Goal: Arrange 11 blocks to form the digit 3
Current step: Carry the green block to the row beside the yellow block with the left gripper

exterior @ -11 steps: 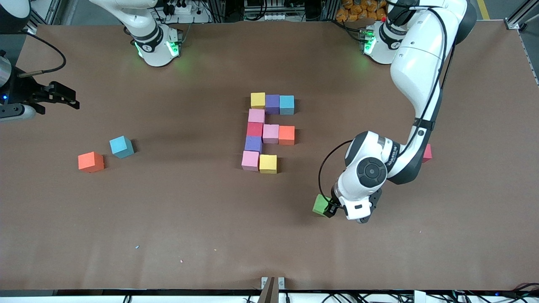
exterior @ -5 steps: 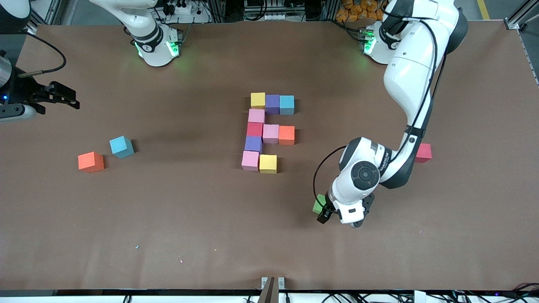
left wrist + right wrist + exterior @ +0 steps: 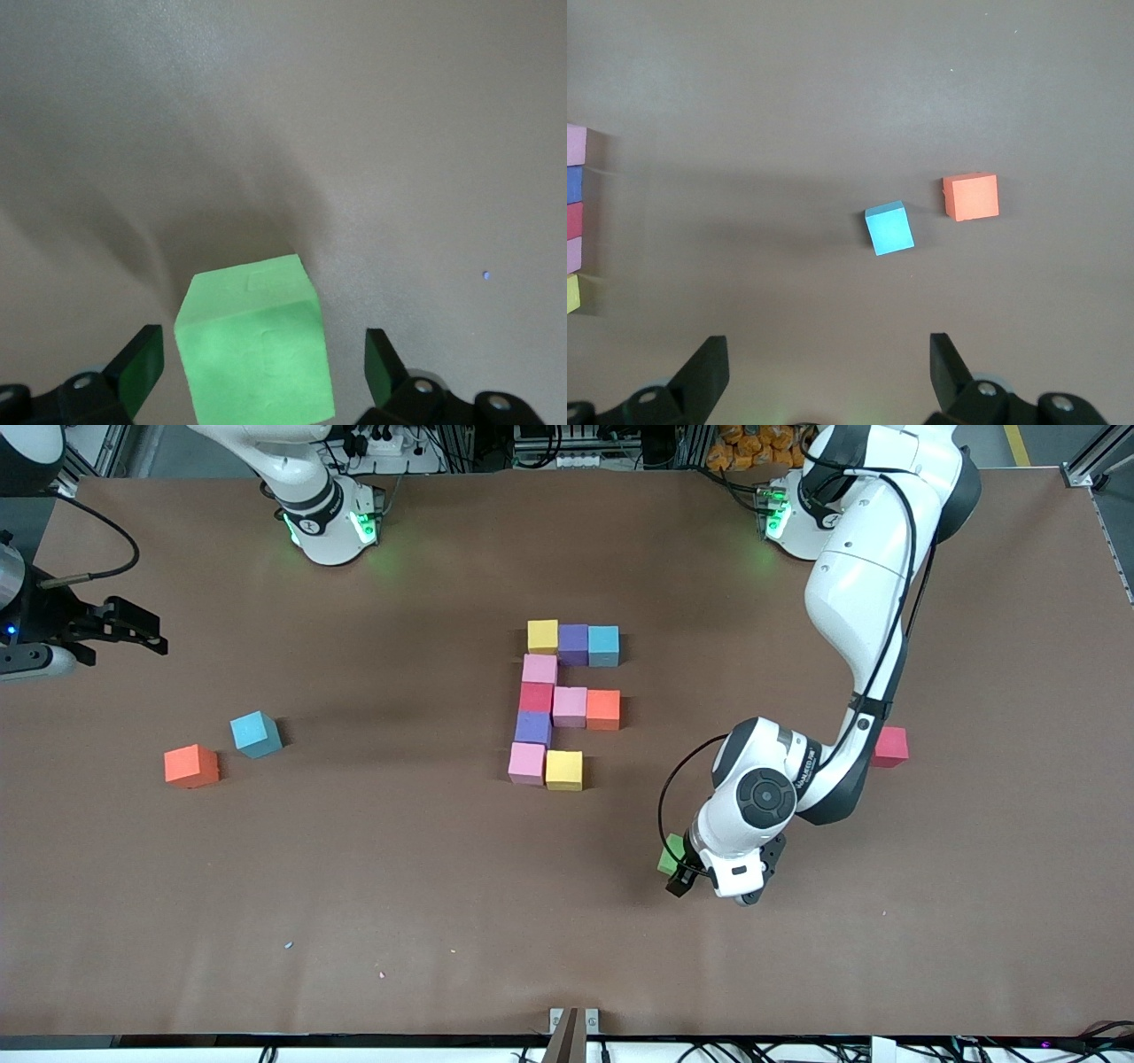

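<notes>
Ten cubes form the figure (image 3: pixel 554 704) mid-table: a yellow, purple, blue row, a pink, red, purple, pink column, a pink and orange middle row, and a yellow cube (image 3: pixel 563 770) in the row nearest the camera. The green cube (image 3: pixel 669 853) lies on the table apart from the figure, toward the left arm's end. My left gripper (image 3: pixel 687 871) is open around it. In the left wrist view the green cube (image 3: pixel 252 350) sits between the open fingers of my left gripper (image 3: pixel 262 367), with gaps on both sides. My right gripper (image 3: pixel 120 627) waits open and empty at the right arm's end; it also shows in the right wrist view (image 3: pixel 828 372).
A loose orange cube (image 3: pixel 190 766) and a loose blue cube (image 3: pixel 255 733) lie toward the right arm's end; they also show in the right wrist view as orange (image 3: pixel 971 196) and blue (image 3: pixel 889 227). A red cube (image 3: pixel 889 746) lies beside the left arm's elbow.
My left gripper has shifted a little toward the figure and come down around the green cube, covering more of it. The right arm has not moved.
</notes>
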